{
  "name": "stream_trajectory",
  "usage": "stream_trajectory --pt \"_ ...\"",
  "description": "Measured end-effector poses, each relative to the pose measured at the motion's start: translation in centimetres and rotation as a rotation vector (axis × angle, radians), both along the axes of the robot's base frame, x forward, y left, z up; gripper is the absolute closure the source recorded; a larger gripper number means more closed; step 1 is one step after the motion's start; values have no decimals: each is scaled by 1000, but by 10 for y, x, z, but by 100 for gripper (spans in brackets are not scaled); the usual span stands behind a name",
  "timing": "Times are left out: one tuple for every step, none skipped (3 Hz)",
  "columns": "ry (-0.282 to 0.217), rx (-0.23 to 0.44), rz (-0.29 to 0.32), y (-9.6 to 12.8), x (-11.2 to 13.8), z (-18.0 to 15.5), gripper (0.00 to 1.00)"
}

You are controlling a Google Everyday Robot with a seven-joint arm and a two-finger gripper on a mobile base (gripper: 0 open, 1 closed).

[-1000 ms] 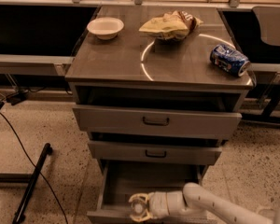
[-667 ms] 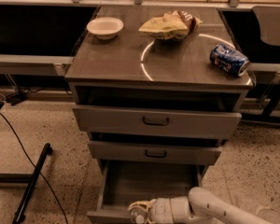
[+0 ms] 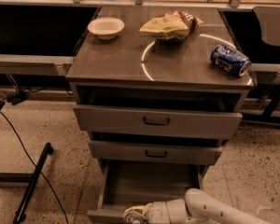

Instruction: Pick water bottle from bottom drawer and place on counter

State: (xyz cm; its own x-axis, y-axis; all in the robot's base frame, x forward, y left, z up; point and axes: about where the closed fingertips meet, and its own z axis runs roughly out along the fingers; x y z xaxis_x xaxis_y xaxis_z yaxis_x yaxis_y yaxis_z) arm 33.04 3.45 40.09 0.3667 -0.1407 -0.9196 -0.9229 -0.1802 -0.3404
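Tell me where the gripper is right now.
The gripper is at the bottom edge of the camera view, low at the front of the open bottom drawer, with its arm reaching in from the lower right.

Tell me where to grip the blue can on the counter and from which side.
Grip the blue can mid-body from above, closing across its axis: it lies on its side on the counter, rounded wall up. The gripper is low, at the front of the bottom drawer.

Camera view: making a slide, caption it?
Claw at front edge of open bottom drawer; bowl, chip bag, blue can on counter.
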Motion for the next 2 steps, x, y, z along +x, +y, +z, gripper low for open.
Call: stream_trajectory --pt "54 87 -72 -6 26 18 100" --pt "75 178 -118 -17 65 67 100"
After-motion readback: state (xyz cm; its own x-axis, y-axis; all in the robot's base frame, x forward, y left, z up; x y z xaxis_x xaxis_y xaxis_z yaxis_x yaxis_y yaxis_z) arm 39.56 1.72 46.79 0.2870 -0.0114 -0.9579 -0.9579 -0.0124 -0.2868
